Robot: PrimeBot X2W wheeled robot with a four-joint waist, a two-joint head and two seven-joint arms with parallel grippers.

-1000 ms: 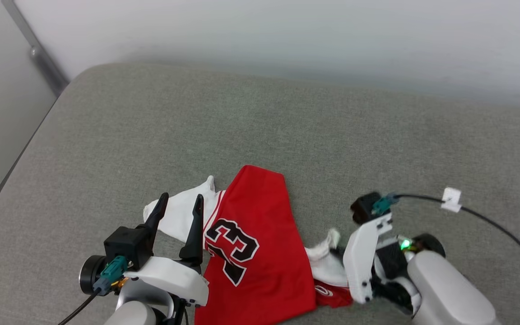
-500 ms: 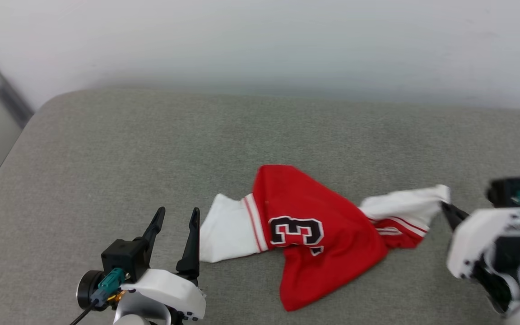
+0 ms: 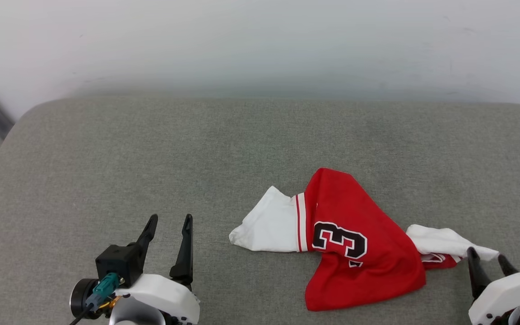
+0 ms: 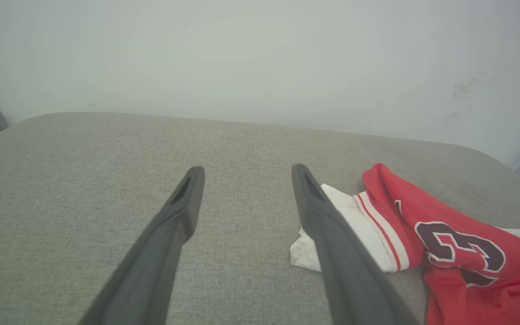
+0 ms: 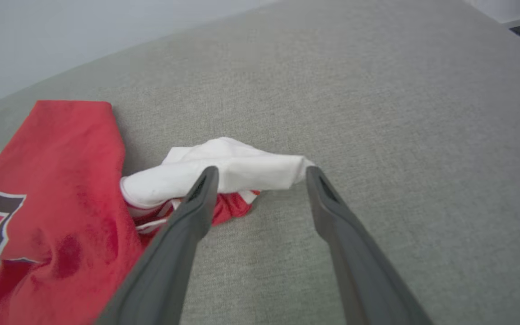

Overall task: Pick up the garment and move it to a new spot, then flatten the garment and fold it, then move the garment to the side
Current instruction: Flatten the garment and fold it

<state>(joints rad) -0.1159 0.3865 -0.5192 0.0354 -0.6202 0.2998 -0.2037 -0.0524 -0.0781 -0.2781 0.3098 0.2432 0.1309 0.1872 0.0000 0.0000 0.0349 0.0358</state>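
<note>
On the head view my left gripper [image 3: 169,220] sits at 7 o'clock. Its two dark tapered fingers are spread fairly wide, with nothing between them, over the bare grey cushion [image 3: 151,149]. The one garment [image 3: 359,266] lies crumpled at 4 o'clock on the woven, round-cornered cushion. It is smooth red cloth with two white sleeves, a red-white striped band and one black, white-edged "3". My right gripper [image 3: 486,255] is at 5 o'clock with its fingers parted and empty. Its tips are just beside the end of the nearer sleeve [image 3: 445,241], and I cannot tell whether they touch.

On the left wrist view the left gripper [image 4: 247,171] stands wide open and grips nothing. The garment [image 4: 458,253] lies at 4 o'clock, partly behind one finger, and a pale wall [image 4: 260,58] rises at 12.

On the right wrist view the right gripper [image 5: 262,174] is wide open and holds nothing. The bunched white sleeve [image 5: 237,167] lies across both fingertips at centre. The red body of the garment [image 5: 61,171] spreads toward 9 o'clock.
</note>
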